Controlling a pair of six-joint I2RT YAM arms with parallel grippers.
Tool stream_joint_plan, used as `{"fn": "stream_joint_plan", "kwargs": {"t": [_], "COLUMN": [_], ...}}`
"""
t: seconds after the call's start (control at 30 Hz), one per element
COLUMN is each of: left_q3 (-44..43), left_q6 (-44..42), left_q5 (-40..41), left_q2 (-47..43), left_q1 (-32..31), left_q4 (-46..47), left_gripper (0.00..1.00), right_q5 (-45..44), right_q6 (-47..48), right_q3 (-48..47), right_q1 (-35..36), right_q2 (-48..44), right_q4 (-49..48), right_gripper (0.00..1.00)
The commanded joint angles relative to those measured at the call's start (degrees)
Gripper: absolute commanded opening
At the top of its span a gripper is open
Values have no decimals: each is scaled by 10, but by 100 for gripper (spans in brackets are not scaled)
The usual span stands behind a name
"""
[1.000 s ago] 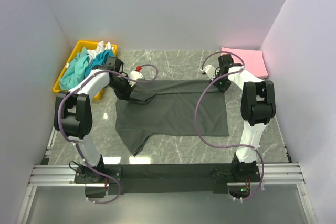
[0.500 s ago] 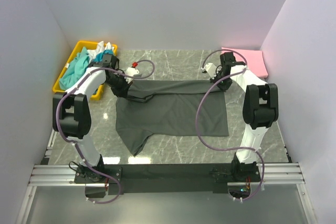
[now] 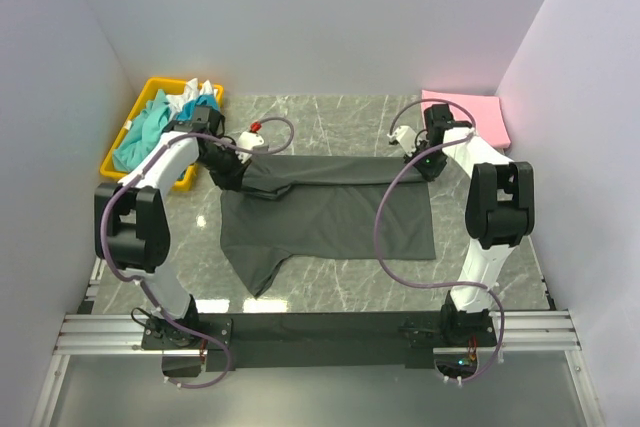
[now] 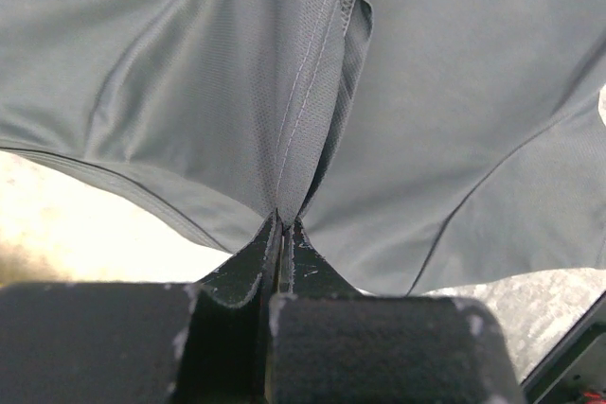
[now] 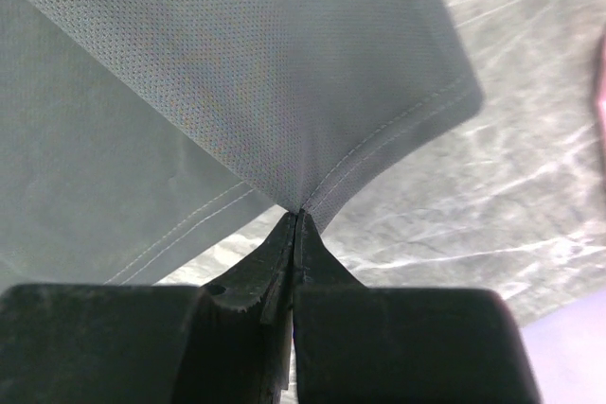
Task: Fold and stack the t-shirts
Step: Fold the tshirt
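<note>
A dark charcoal grey t-shirt (image 3: pixel 330 212) lies spread on the marble table, one sleeve trailing toward the near left. My left gripper (image 3: pixel 232 175) is shut on its far left edge; the left wrist view shows the cloth (image 4: pixel 284 92) pinched at the fingertips (image 4: pixel 282 224). My right gripper (image 3: pixel 428 164) is shut on the far right corner; the right wrist view shows the hemmed corner (image 5: pixel 312 92) lifted off the table from the fingertips (image 5: pixel 299 219). A folded pink t-shirt (image 3: pixel 470 115) lies at the far right. Teal and white t-shirts (image 3: pixel 160 119) are heaped in the tray.
A yellow plastic tray (image 3: pixel 115 160) stands at the far left against the wall. White walls close in on three sides. Purple cables loop from both arms over the shirt. A metal rail (image 3: pixel 320 332) runs along the near edge.
Both grippers have kept hold of the shirt's far edge. The far edge lies about where it was and both grippers have risen slightly.
</note>
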State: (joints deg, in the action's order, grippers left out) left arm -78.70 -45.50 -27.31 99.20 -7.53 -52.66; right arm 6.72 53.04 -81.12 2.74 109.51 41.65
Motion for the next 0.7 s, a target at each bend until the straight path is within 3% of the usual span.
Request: {"fn": "stream_joint_plan", "kwargs": {"t": [0.0,0.3,0.37,0.4,0.43,0.5,0.53,0.6,0.67], "left_q3": [16,63,57,50,39,-14,-38,-105,-153], "left_q6": [-14,-3,1,4,8,19,28,59,83], "left_q5": [-19,-6,-2,-5,-21,-40,-57,-68,-53], "left_q2": [-20,-15,-10,-8,-3,6,20,41,69], "left_q1": [-4,-24,-20,-15,3,28,55,73,74], "left_q4": [-11,16,15,6,-1,-17,-18,-14,17], "left_gripper": [1,1,15,21,34,46,54,60,61], "right_q5": [2,-7,-7,-3,1,25,37,65,72], "right_q6": [5,3,5,5,3,-11,-20,-38,-69], "right_q3": [11,19,18,16,11,-22,-41,-104,-143], "right_q1": [-2,7,8,4,2,-14,-19,-24,-21], "right_q2": [-17,0,-4,-7,-11,-17,-16,0,26], "right_q4": [3,-7,4,7,14,27,40,55,59], "right_gripper": [0,0,6,23,32,45,49,50,49]}}
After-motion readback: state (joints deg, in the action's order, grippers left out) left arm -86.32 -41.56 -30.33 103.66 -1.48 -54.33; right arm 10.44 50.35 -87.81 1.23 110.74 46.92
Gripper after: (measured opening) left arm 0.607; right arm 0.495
